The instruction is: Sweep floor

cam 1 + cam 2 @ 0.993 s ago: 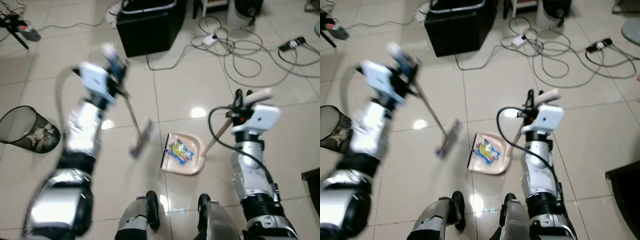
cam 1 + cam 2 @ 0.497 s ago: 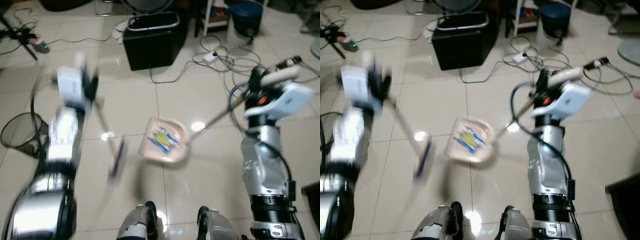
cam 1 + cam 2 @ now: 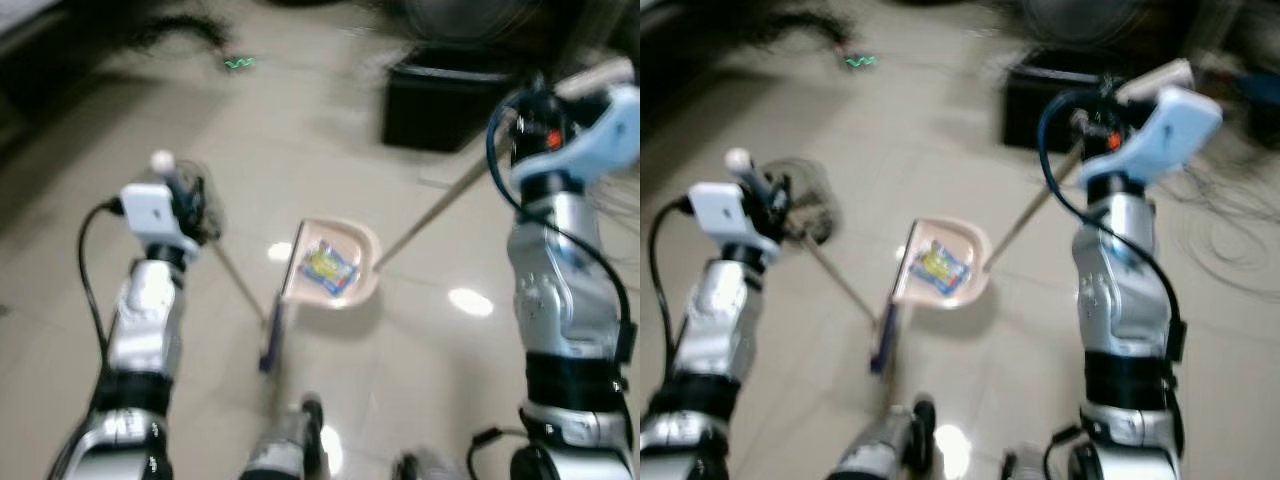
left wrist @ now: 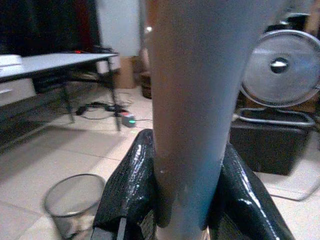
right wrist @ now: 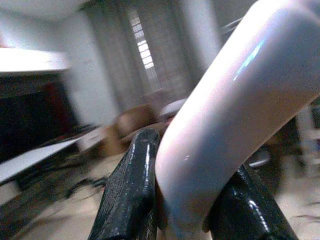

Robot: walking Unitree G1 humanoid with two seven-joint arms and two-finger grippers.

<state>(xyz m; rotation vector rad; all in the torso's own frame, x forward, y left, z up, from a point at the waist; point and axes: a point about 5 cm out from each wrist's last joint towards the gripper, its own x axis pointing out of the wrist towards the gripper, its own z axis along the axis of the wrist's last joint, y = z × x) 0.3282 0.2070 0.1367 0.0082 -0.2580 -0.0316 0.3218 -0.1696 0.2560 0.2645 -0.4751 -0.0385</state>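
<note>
Above the floor, right gripper [image 5: 182, 200] clamps the loaded dustpan [image 3: 335, 265] handle, left gripper [image 4: 187, 200] clamps the broom [image 3: 268, 340] — carrying step; next, tip it into the mesh bin [image 4: 75, 202].

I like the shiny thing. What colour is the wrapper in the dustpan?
The wrapper is yellow and blue, clearest in the left eye view.

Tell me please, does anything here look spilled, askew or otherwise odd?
Nothing looks spilled. The yellow and blue wrapper lies inside the pink dustpan, held by the right gripper, while the left gripper holds the broom. The head views are blurred.
</note>
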